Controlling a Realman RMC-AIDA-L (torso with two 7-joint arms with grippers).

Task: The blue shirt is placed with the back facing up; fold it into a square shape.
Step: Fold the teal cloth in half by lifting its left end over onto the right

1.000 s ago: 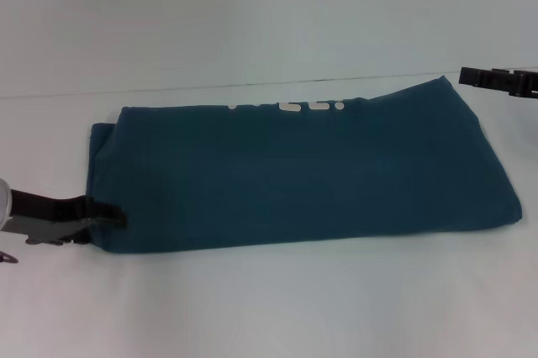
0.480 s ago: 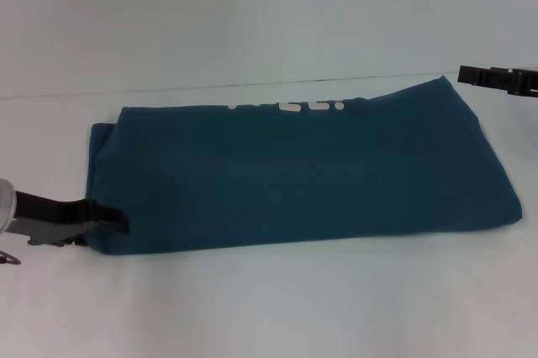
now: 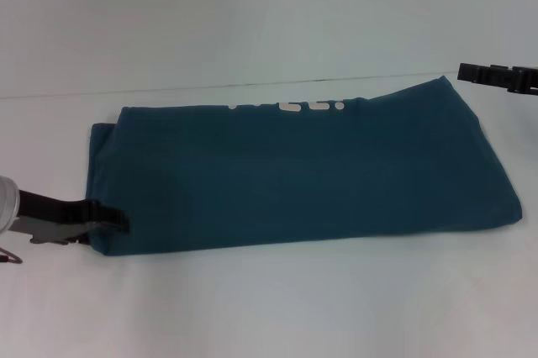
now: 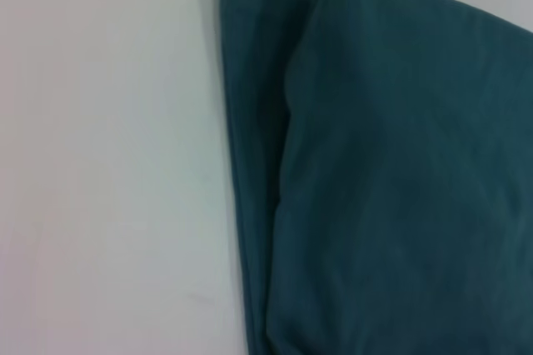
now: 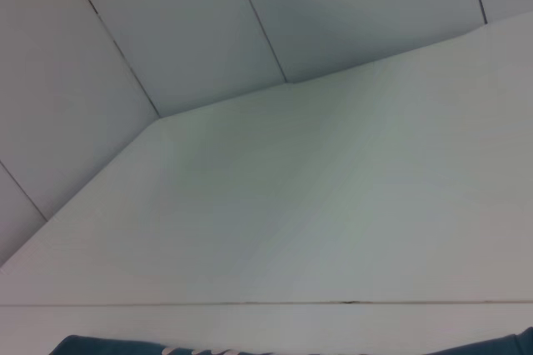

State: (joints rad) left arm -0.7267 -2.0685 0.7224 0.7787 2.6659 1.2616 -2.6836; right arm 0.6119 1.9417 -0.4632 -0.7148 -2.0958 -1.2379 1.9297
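Left gripper (image 3: 116, 222), lower left of frame: arm reaches in level from the left edge, tips at the near-left corner of the shirt; cannot tell whether clenched. Dark teal-blue soft cotton T-shirt (image 3: 303, 173), folded into a long band, lies mid-frame on the white bench (image 3: 269, 307), long axis left-right, white lettering (image 3: 290, 107) along its far edge. Right gripper (image 3: 467, 72), upper right, raised beside the far-right corner, state unclear.
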